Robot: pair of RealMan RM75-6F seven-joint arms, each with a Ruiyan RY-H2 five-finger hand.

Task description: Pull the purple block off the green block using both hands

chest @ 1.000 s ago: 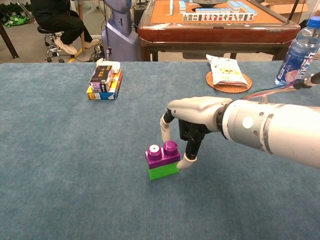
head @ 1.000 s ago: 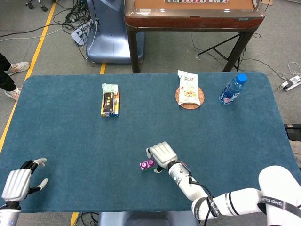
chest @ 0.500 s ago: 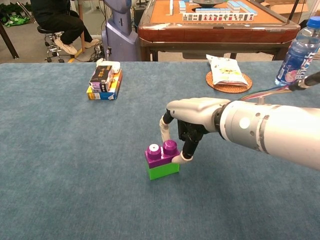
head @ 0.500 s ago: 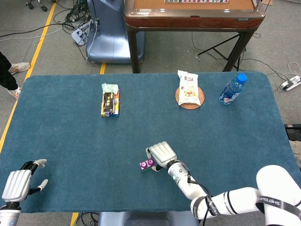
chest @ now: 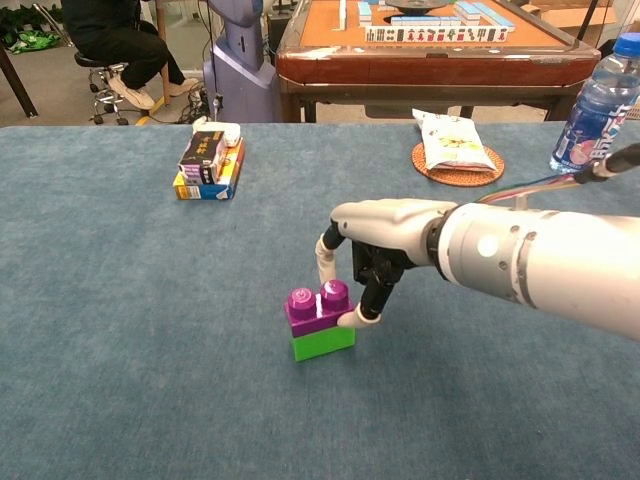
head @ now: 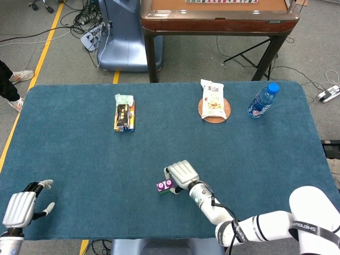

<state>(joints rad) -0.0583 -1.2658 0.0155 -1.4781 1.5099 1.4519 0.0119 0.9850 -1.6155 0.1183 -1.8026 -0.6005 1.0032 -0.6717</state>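
Near the front middle of the blue felt worktop (chest: 120, 300), the small purple studded block (chest: 317, 309) sits on the green block (chest: 323, 343). Right robot hand (chest: 375, 250) pinches the purple; left robot hand (head: 21, 204), fingers spread, idles well apart and should next brace the green.

I see my right hand (chest: 375, 240) pinching the purple block (chest: 318, 310) from its right side, fingertips (chest: 352, 318) on it, the block seated on the green block (chest: 323, 343) near the table's (chest: 120, 330) middle.
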